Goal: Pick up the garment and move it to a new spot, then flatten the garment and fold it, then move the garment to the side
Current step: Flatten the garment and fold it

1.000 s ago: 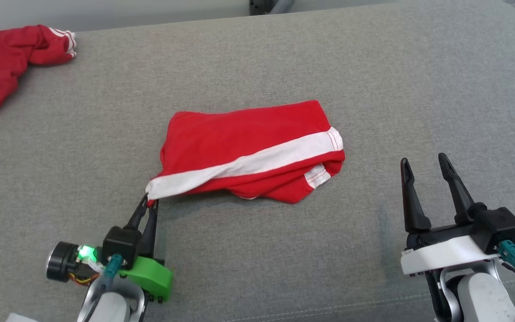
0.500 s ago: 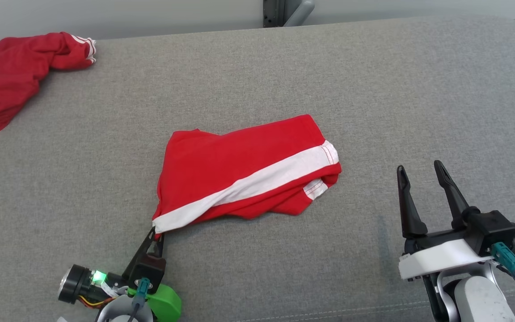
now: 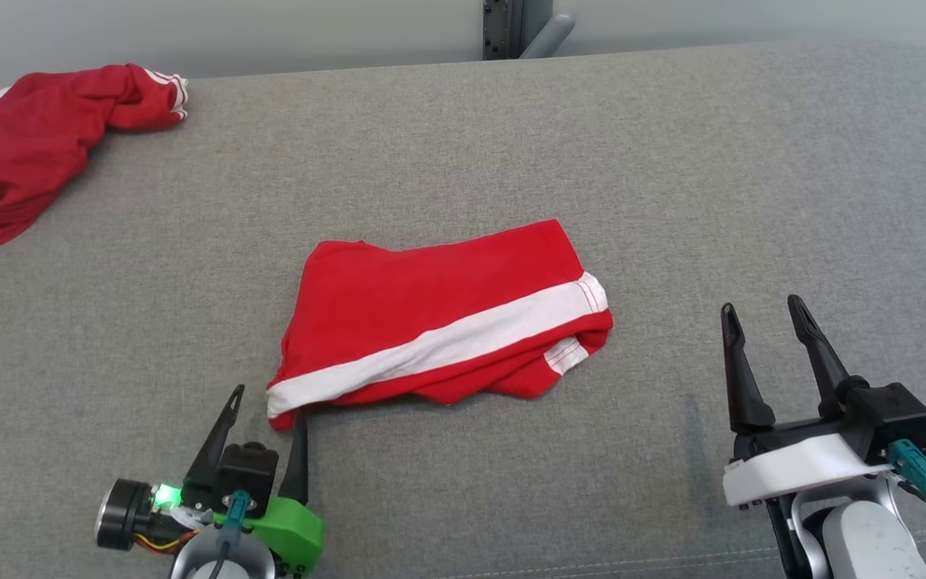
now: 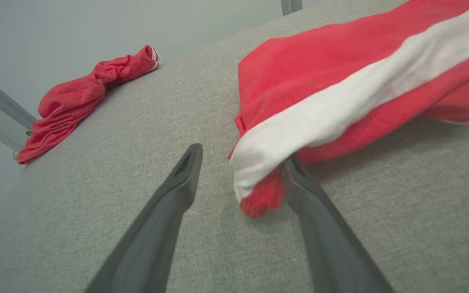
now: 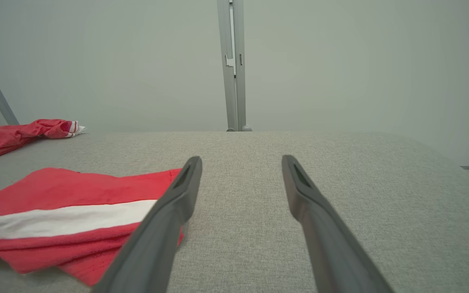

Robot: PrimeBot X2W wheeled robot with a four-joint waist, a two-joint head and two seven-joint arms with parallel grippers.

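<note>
One broad grey fabric surface (image 3: pixel 752 161) spreads across the head view, with a pale wall (image 3: pixel 270 32) behind its far edge. Near the middle of that surface lies the garment (image 3: pixel 431 297), red with a white band running across it from its lower left corner up to its right end; it is folded into a compact, roughly rectangular bundle and rests flat on the fabric, with a few red layers and a small white-edged hem showing along its near side. Well apart from it, at the far left corner of the surface, sits a second red cloth (image 3: pixel 29 145), crumpled, with thin white stripes at one end. The right gripper (image 3: pixel 761 304) hovers over the surface to the right of the garment, clear of it, its two dark fingers spread wide with nothing between them; in the right wrist view the garment's right end lies behind the finger on that view's left. The left gripper (image 3: pixel 269 404) is at the garment's lower left corner with its fingers likewise spread wide apart and clamping nothing. In the left wrist view that white-banded corner hangs between the two fingers, lying against the tip of the finger on that view's right and well off the other one. A slim grey metal post (image 3: pixel 511 28) rises behind the surface's far edge, about midway along it.
</note>
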